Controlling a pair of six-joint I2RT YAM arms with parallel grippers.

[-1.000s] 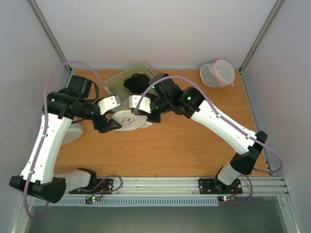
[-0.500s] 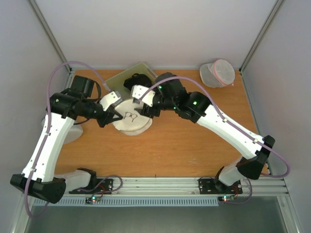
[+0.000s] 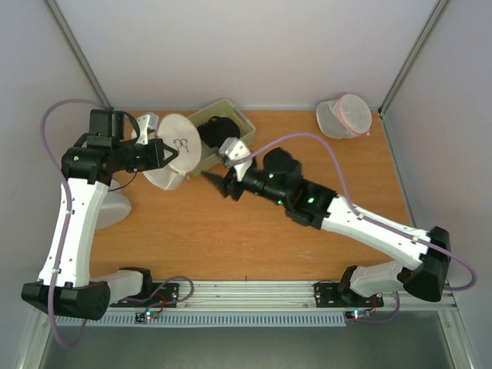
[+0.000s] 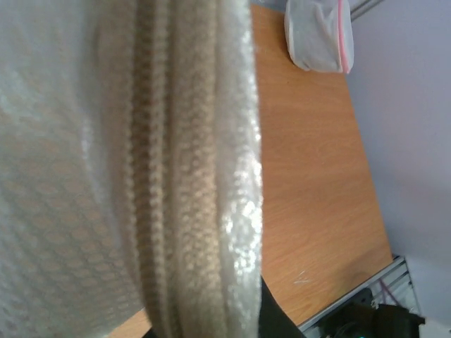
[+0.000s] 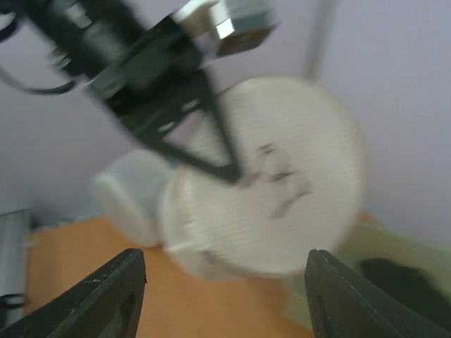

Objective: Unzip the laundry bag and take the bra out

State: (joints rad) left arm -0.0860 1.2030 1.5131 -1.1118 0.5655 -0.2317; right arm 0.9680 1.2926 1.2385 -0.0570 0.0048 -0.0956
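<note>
The laundry bag (image 3: 183,147), a round cream-white mesh disc with small dark marks on its face, hangs tilted on edge above the table's back left. My left gripper (image 3: 169,151) is shut on it; in the left wrist view its mesh and zip band (image 4: 151,176) fill the left half of the picture. The right wrist view shows the bag (image 5: 282,211) blurred, with the left gripper (image 5: 236,172) pinching its face. My right gripper (image 3: 212,181) (image 5: 225,296) is open and empty, a little to the bag's right and apart from it. The bra is hidden; the bag's inside does not show.
An olive tray (image 3: 240,120) with a dark garment (image 3: 221,127) stands just right of the bag. A white mesh bag with a pink zip (image 3: 344,115) (image 4: 320,35) sits at the back right. A greyish-white bag (image 3: 114,209) (image 5: 130,193) lies under the left arm.
The left gripper closed on the laundry bag and lifted it back and left, tipping it on edge. The right gripper let go, opened and rose a little.
</note>
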